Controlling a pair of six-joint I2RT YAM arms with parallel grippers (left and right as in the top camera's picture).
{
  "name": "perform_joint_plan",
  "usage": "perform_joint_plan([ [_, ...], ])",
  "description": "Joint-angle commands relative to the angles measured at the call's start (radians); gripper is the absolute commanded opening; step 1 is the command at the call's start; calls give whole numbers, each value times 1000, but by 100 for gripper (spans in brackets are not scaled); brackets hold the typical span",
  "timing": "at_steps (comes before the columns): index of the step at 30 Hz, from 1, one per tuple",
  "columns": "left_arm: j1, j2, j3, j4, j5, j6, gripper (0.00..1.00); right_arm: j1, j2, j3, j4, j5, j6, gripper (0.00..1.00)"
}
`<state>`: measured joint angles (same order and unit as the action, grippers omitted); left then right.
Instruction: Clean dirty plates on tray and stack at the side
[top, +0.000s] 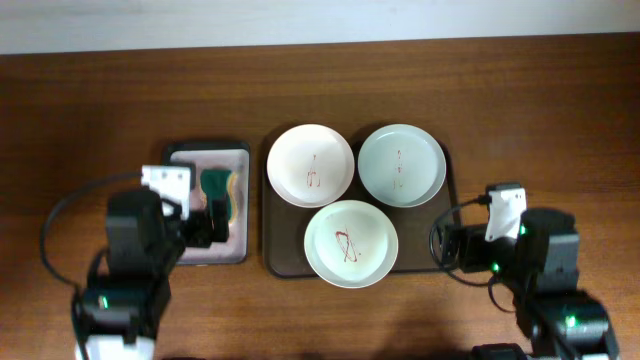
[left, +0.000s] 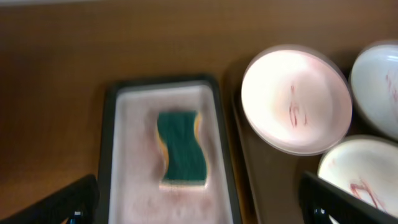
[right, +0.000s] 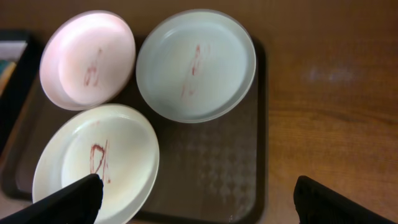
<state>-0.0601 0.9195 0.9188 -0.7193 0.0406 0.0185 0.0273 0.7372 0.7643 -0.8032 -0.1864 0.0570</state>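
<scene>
The left gripper's (left: 199, 205) fingers (left: 68, 202) are spread wide and hold nothing. They hang over the small black-rimmed tray (left: 106, 155), where a green-topped sponge (left: 180, 149) lies near the middle. The right gripper (right: 202, 202) is equally wide and empty, above the near right corner of the dark brown tray (right: 217, 162). Three dirty plates sit on that tray, each streaked reddish at the centre: one (top: 311, 165) in the far left corner, one (top: 401, 165) in the far right corner, and one (top: 351, 243) against the near edge. Both trays rest side by side mid-table (top: 100, 100).
</scene>
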Motion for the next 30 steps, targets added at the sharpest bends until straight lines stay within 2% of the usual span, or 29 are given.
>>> perform_joint_plan([
  [1, -5, 153, 171, -91, -12, -6, 99, 5, 100, 107, -47, -33, 11, 99],
  [7, -5, 286, 211, -103, 23, -6, 99, 5, 191, 145, -53, -208, 11, 99],
  [22, -5, 671, 211, 65, -37, -6, 100, 5, 240, 145, -54, -207, 11, 99],
  [30, -5, 833, 211, 64, -37, -7, 89, 5, 240, 145, -54, -207, 11, 99],
])
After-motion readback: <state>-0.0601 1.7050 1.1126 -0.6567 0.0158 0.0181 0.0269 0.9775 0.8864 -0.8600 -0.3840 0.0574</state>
